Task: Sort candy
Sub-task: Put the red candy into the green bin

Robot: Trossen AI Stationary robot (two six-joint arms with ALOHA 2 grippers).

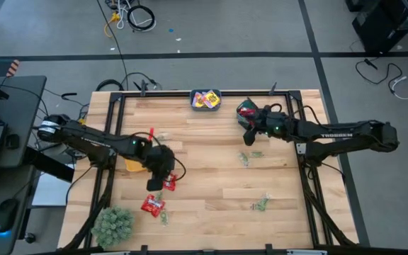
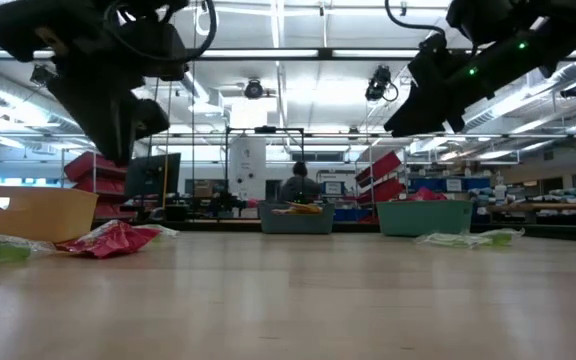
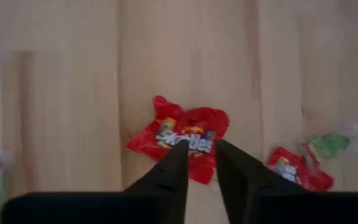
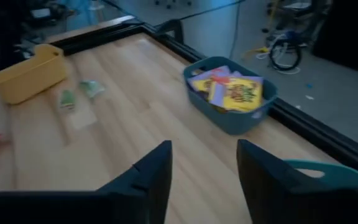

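My left gripper [image 1: 154, 178] hovers over the table's left half with its fingers a narrow gap apart [image 3: 201, 163], pointing down above a red candy packet [image 3: 185, 134], which lies flat on the wood [image 1: 168, 184]. In the low view this gripper [image 2: 118, 140] is well above that packet [image 2: 113, 240]. A second red packet [image 1: 152, 205] lies nearer the near edge. Small pale green pieces [image 1: 245, 157] are scattered over the table. My right gripper [image 1: 248, 136] is open and empty [image 4: 204, 158], raised near the far right, beside the teal bins.
A teal bin [image 1: 205, 99] at the far edge holds yellow packets [image 4: 235, 90]; a second teal bin [image 1: 246, 110] holds red ones. A yellow bin [image 1: 134, 165] sits partly under my left arm. A green fuzzy plant ball [image 1: 112, 225] stands at the near left corner.
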